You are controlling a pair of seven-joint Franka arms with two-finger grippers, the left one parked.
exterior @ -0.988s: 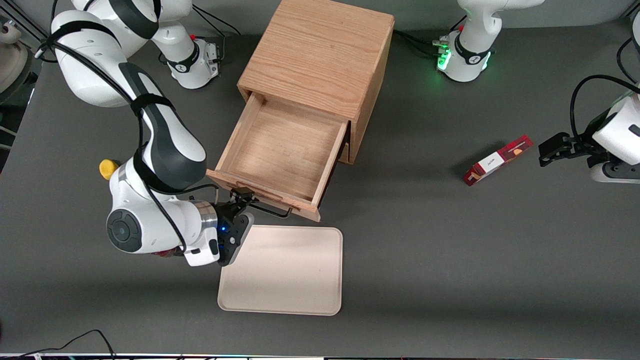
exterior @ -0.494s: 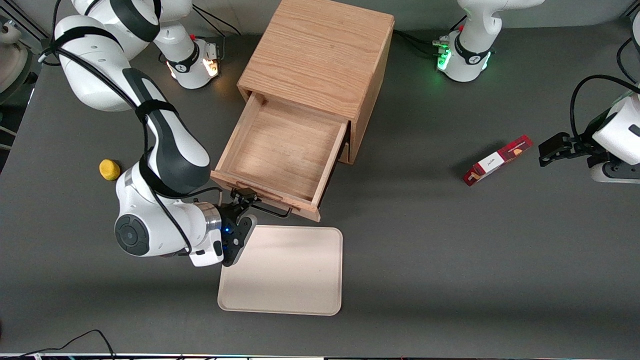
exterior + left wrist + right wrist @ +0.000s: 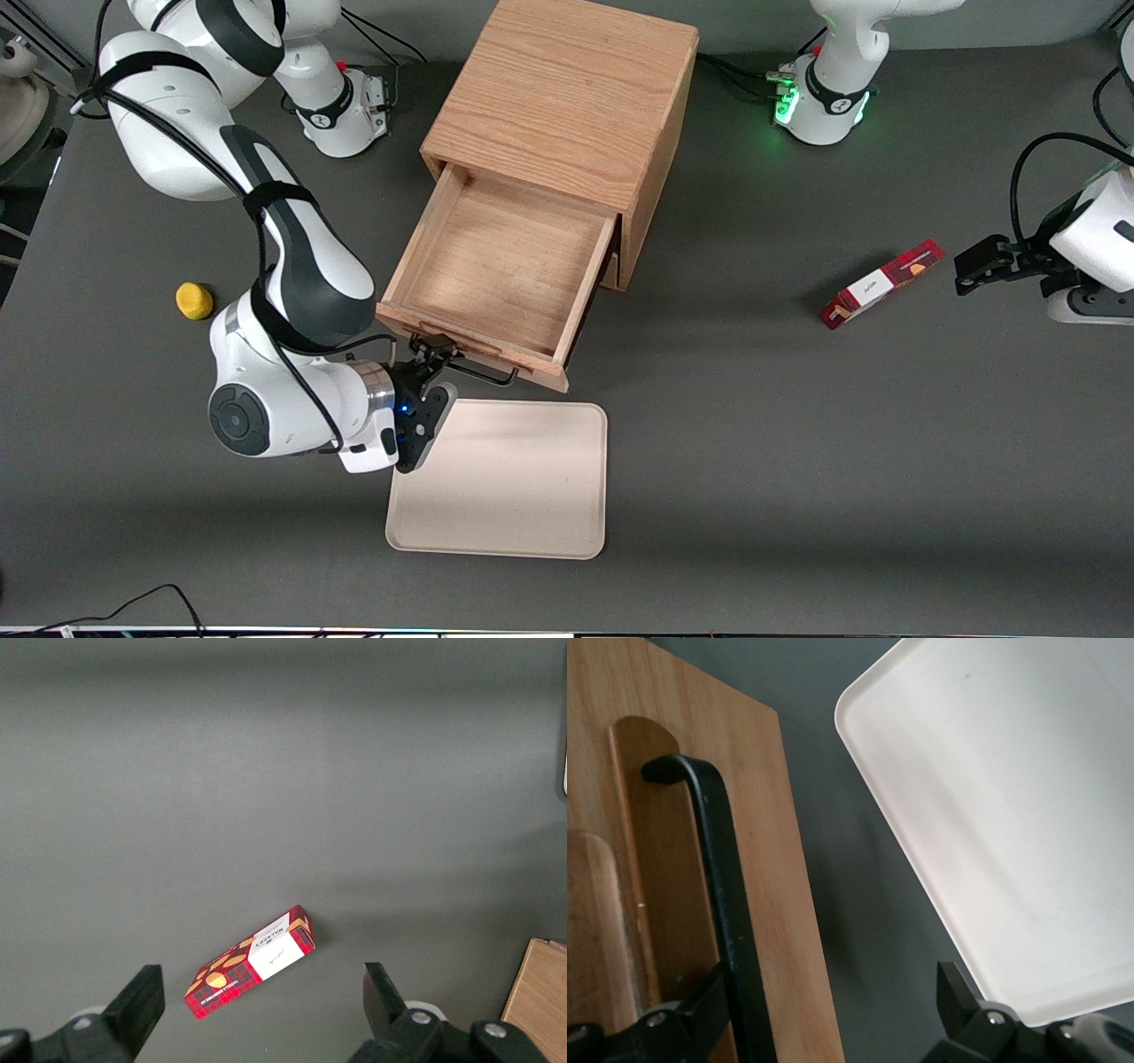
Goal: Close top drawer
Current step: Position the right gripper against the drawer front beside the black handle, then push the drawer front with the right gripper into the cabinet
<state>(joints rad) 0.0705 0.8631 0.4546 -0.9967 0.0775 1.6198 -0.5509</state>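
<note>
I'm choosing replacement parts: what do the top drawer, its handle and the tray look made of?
Top drawer: light oak-like wood, matte, visible grain. Handle: black, smooth, probably coated metal wire. Tray: cream, matte, likely plastic. The gripper sits at the handle, open.

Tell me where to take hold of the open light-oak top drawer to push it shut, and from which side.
Take the light-oak top drawer by the black wire handle on its front panel, coming from in front of the drawer. The handle stands off the panel, leaving room for a finger. The gripper is there already, jaws open, one finger beside the bar; the cream tray lies just below.
</note>
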